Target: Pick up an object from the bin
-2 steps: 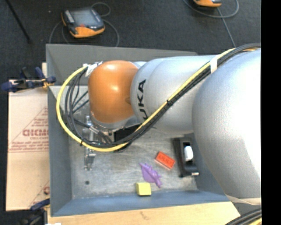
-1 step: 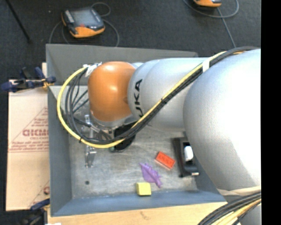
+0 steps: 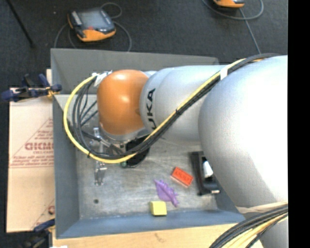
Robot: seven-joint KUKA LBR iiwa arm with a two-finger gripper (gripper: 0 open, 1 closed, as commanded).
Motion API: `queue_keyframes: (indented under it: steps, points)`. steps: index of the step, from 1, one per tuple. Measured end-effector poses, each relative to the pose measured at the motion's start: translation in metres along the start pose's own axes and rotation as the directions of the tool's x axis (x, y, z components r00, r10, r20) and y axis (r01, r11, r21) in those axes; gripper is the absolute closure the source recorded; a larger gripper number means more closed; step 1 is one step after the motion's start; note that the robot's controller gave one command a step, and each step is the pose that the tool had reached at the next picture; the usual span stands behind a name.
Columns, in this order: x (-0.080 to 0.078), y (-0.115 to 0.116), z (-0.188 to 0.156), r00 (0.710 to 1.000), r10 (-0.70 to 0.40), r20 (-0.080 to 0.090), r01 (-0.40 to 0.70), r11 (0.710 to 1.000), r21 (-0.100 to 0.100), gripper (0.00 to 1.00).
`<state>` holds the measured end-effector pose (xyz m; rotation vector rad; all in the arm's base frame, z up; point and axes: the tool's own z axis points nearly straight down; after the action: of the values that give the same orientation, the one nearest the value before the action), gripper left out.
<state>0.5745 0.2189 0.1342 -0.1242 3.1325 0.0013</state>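
This is a robotics lab. A big white industrial arm [image 3: 193,106] marked KUKA reaches from the right into a grey metal bin [image 3: 135,60]. At its wrist it carries an orange cover [image 3: 121,101] and looped yellow and black cables [image 3: 72,121]. On the bin's scuffed floor lie mismatched oddments: a yellow block [image 3: 158,208], a purple toy [image 3: 167,191] and a red piece [image 3: 182,177]. Beyond the bin's far wall, on dark carpet [image 3: 160,24], sit two orange-and-black devices [image 3: 92,25] [image 3: 227,3] with thin leads trailing.

The silver arm [image 3: 227,121] reaches in from the right, its orange-capped wrist [image 3: 121,101] turned downward, cables [image 3: 66,118] looped around it.
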Motion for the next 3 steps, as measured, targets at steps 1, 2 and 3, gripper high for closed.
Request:
queue_keyframes:
  steps: [1,2,3]
  points:
    - [-0.010,-0.012,-0.025,0.995,-0.095,-0.009,0.095,0.995,0.001,0.00]
    - [-0.028,-0.006,-0.041,0.931,-0.365,0.002,0.365,0.931,0.000,0.00]
    - [-0.041,-0.023,-0.038,0.989,-0.146,0.000,0.146,0.989,-0.003,0.00]
